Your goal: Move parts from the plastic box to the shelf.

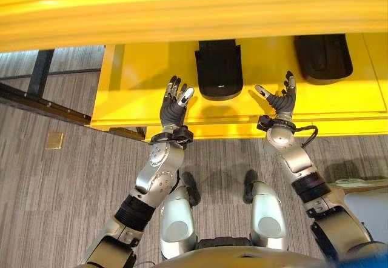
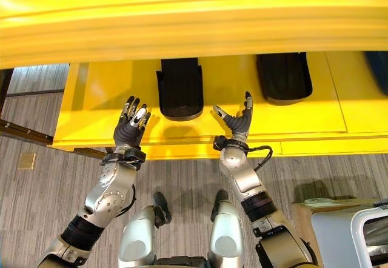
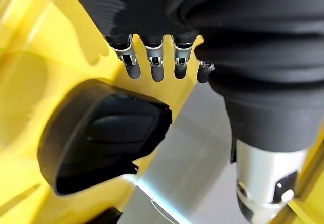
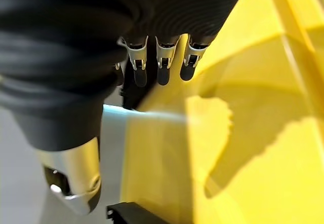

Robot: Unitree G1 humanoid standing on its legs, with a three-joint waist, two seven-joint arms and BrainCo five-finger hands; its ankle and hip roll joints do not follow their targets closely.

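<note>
Parts (image 1: 219,70) (image 1: 323,57) on yellow shelf (image 1: 133,107) (two, black)

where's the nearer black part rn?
The black part lies on the yellow shelf, between and just beyond the open left hand and right hand.

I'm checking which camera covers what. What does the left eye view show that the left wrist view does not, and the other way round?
The left eye view alone shows both robot hands over the yellow shelf, the left robot hand and the right robot hand with fingers spread, holding nothing. It also shows a second black part farther to the right, and the grey floor.

The left wrist view alone shows the near black part's hollow inside from close up.

Both show the left hand's straight fingers, that near black part and the shelf.
</note>
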